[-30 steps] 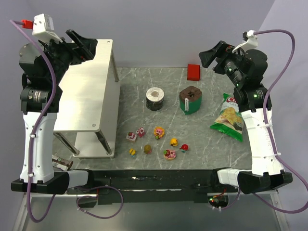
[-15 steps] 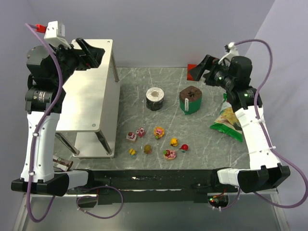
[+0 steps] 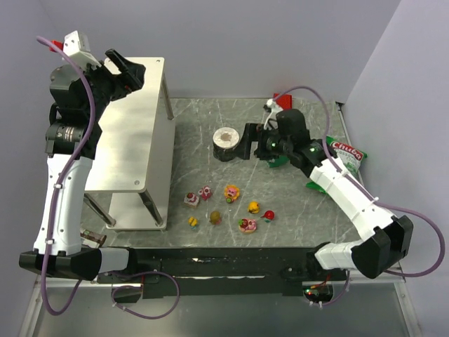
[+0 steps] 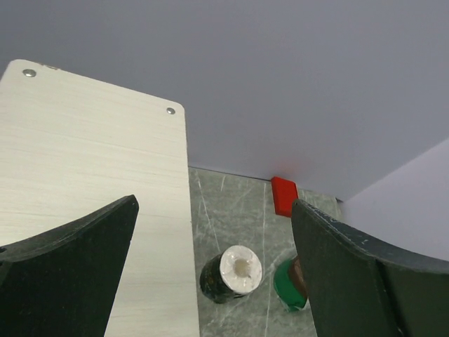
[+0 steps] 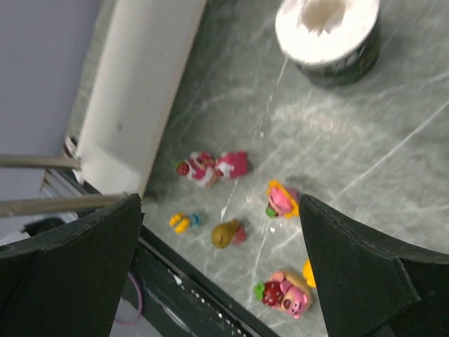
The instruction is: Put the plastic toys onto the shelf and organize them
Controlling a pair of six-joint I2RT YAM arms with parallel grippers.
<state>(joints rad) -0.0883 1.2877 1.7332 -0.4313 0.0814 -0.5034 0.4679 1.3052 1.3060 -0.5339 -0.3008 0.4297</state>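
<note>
Top external view: about eight tiny colourful plastic toys [image 3: 224,207] lie scattered on the grey marbled table [image 3: 196,126]. They form a loose band near its 6 o'clock edge, with the long axis running 9 to 3 o'clock. They are too small to tell which way each one faces.

At their 9 o'clock stands the white-silver metal two-tier shelf [image 3: 130,133], its long axis running 6 to 12 o'clock. Its thin near leg [image 3: 151,207] is just beside the leftmost toys.

At the toys' 12 o'clock stand a black cup with a white top [image 3: 226,142] and a green cup [image 4: 289,288]. A red rectangular block [image 4: 283,195] sits beyond them, and a green chip bag [image 3: 347,154] lies at 2 o'clock.

The left gripper [image 4: 214,210] hangs above the shelf's far end, jaws spread wide, holding nothing. The right gripper [image 5: 219,200] hangs beside the black cup, tilted towards the toys, jaws wide apart, holding nothing.
</note>
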